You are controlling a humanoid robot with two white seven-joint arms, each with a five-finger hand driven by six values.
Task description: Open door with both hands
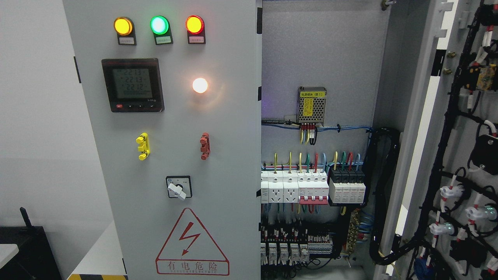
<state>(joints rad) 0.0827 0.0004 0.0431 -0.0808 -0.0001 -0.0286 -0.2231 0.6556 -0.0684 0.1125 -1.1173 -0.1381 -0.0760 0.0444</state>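
A grey electrical cabinet fills the head view. Its left door [175,116] is shut and carries yellow, green and red lamps, a digital meter [132,84], a lit white lamp, a yellow handle [143,146], a red handle [204,146], a rotary switch [178,187] and a red hazard triangle. The right door [463,128] is swung wide open, its inner side with black wiring facing me. The cabinet interior [319,116] shows breakers and coloured wires. Neither robot hand or arm shows.
A white wall lies to the left of the cabinet. A black object [27,249] and a white surface [97,252] with a yellow-black striped edge sit at the lower left.
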